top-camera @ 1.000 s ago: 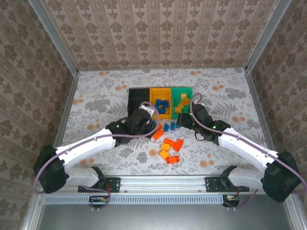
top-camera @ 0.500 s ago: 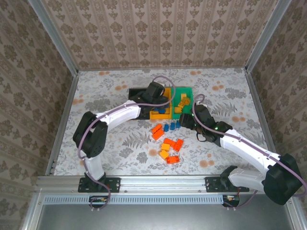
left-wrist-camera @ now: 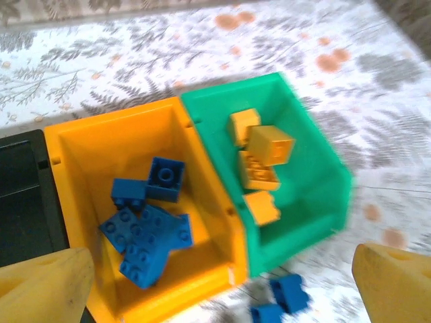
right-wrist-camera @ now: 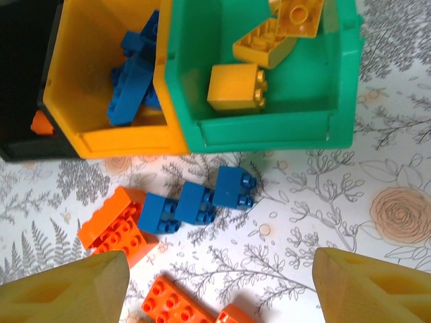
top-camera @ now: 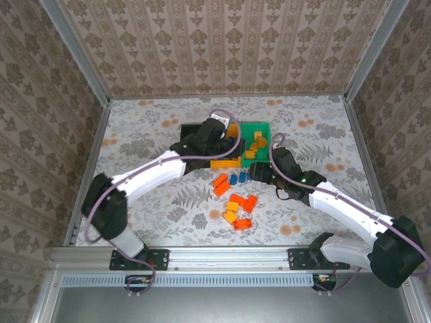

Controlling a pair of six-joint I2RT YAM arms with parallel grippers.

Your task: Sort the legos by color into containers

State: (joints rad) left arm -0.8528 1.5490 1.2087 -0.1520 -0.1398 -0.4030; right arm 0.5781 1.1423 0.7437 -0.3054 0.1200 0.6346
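1. Above the three bins lined up at the far middle of the worktop [top-camera: 135, 134], the left gripper [left-wrist-camera: 220, 254] is hanging with its fingers spread wide and nothing between them, over the near part of the yellow-orange bin [left-wrist-camera: 101, 148].
2. Blue bricks [left-wrist-camera: 149, 229] are lying heaped in that yellow-orange bin, while yellow-orange bricks [left-wrist-camera: 259, 158] are resting in the green bin [left-wrist-camera: 310, 161] pressed against its right side. The black bin [left-wrist-camera: 20, 195] is sitting on its left, and the right wrist view is showing one red-orange brick [right-wrist-camera: 42, 122] inside it.
3. Just in front of the bins, the right gripper [right-wrist-camera: 221, 259] is hovering released and empty above three loose blue bricks [right-wrist-camera: 195, 198], which are lying in a row on the worktop near the green bin's front wall.
4. Nearer the arms, a scatter of red-orange bricks [top-camera: 241, 202] is waiting on the worktop, with what look like two yellow-orange bricks [top-camera: 230, 216] among them.
5. Sorting is looking roughly half done. Each color is gathering in a bin of its own, but the blue row and the red-orange scatter are not yet binned, and the black bin is holding very little.
6. Judging by position, the right gripper is sitting best for the blue row, and the red-orange scatter is likely making up most of the work left.
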